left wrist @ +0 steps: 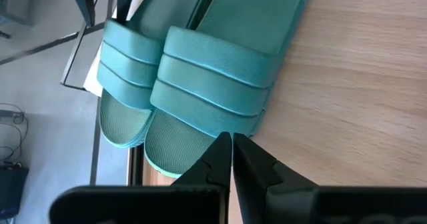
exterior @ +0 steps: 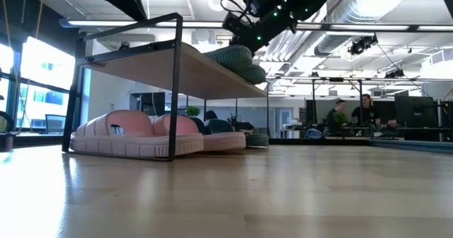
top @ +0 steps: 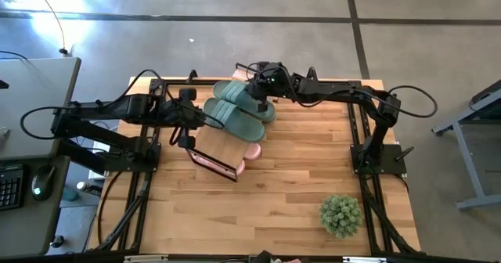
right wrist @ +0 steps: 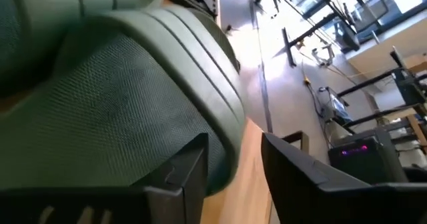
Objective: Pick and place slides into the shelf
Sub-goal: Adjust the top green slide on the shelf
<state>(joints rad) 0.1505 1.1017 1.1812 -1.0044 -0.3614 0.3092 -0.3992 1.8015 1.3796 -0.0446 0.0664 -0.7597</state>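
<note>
- an open office with ceiling ducts lies behind the wooden table (top: 297, 192); two people (exterior: 354, 114) sit far off at desks.
- no brand or writing can be read anywhere.
- nearest, at five o'clock on the table, a small potted plant (top: 341, 214) stands well apart from everything.
- near the middle, the shelf (top: 223, 149) holds pink slides (exterior: 134, 135) on its lower tier.
- two green slides (top: 239, 110) lie on its top plank, toward twelve o'clock.
- the left gripper (left wrist: 231, 159), fingers pressed together, sits just beside a green slide's toe, holding nothing.
- the right gripper (top: 262, 99) has its fingers parted around the green slide's edge at twelve o'clock; i cannot tell whether it grips.
</note>
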